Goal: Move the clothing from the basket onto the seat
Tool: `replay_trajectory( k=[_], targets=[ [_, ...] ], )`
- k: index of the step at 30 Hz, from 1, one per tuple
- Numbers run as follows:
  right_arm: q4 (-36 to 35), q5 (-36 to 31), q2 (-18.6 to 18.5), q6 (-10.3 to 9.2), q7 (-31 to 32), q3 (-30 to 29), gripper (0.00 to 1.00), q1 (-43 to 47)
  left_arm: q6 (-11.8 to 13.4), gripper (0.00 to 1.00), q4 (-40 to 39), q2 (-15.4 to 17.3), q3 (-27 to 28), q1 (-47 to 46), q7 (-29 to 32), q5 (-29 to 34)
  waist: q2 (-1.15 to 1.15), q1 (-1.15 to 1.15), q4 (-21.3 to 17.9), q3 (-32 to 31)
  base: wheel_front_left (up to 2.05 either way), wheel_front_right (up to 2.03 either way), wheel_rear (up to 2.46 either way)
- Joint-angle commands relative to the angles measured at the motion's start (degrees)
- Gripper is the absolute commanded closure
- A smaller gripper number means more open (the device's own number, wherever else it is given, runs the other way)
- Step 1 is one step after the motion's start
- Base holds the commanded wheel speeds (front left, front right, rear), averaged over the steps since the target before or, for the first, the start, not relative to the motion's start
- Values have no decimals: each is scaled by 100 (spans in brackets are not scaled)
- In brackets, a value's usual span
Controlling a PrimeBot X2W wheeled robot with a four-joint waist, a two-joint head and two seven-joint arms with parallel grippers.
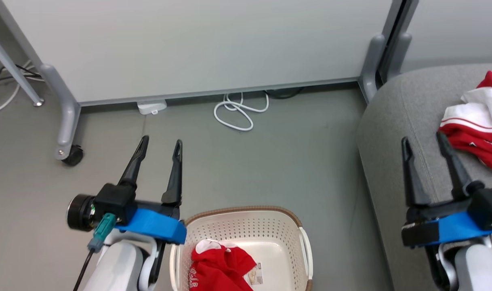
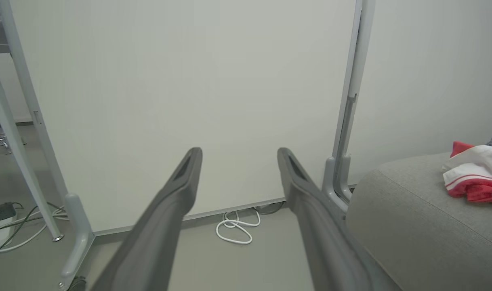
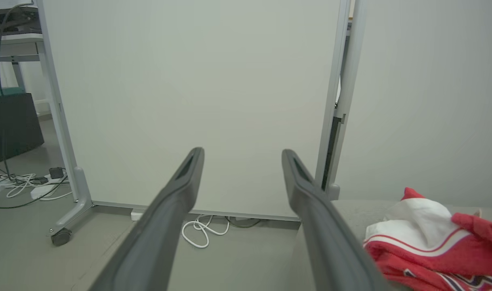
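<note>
A cream perforated basket [image 1: 246,224] with a brown rim stands on the floor at the bottom centre, and a crumpled red garment [image 1: 219,268] with white lettering lies inside it. On the grey seat [image 1: 395,121] at the right lies another red and white garment [image 1: 478,125], also visible in the wrist views [image 2: 476,178] [image 3: 432,246]. My left gripper [image 1: 161,143] hovers open and empty just left of the basket. Above the seat's front part my right gripper [image 1: 423,139] hangs open and empty, beside the garment there.
A white partition panel [image 1: 197,44] on grey wheeled legs [image 1: 66,133] stands behind. A coiled white cable [image 1: 238,111] and a white power strip [image 1: 151,107] lie on the grey floor at its base. More cables [image 3: 24,186] lie at the far left.
</note>
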Motion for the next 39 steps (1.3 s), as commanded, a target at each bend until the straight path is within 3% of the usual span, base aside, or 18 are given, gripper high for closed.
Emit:
replay_trajectory(
  k=[1, 16, 39],
  targets=[
    [-41, -28, 65, 1, 0, 32, 0, 222, -39, 0, -11, 0, 117, 182, -22, 48, 0, 1, 111, -160, 0, 0, 0],
    [-233, -184, 469, 2, 0, -118, 0, 1144, -230, 0, -144, -150, 755, 873, -20, 396, 0, 1, 185, -544, 0, 0, 0],
    [-94, -110, 539, 1, 1, -76, 0, 1185, -481, 0, -3, -364, 1095, 922, -21, 736, 0, 1, 194, -640, 0, 0, 0]
  ],
)
